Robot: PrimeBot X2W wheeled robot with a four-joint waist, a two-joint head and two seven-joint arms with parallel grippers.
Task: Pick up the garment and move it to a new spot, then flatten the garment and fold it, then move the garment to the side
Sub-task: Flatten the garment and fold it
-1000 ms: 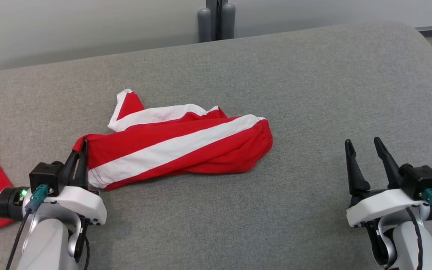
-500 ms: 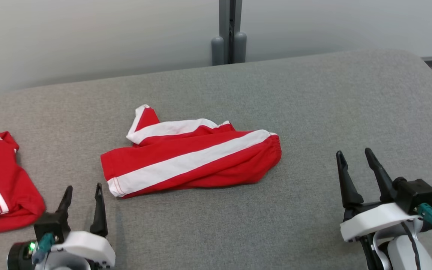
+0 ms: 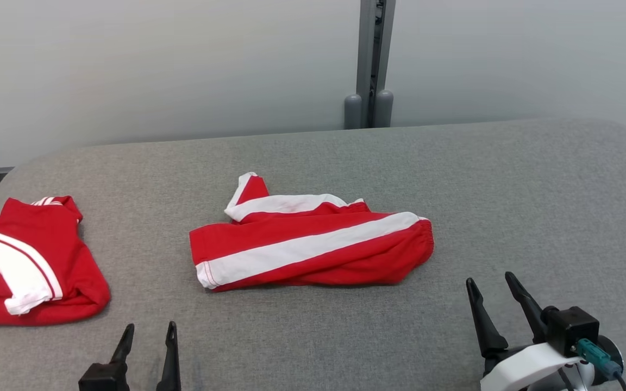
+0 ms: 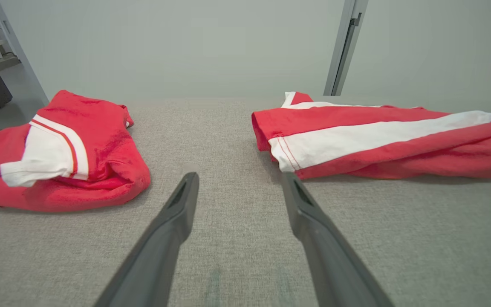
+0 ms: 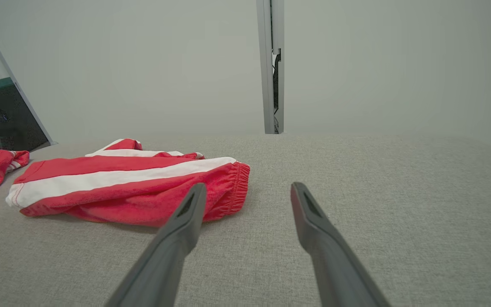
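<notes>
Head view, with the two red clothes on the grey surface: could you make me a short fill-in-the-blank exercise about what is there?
1. The middle garment is red with a broad ____ stripe.
2. The other garment lies on the robot's ____ side of it.
3. The left fingers and the right fingers both stand ____, holding nothing.

Missing words: white; left; open.

We can read no text, label, brand or number here — the garment (image 3: pixel 313 250) bears plain red and white stripes — no lettering.
</notes>
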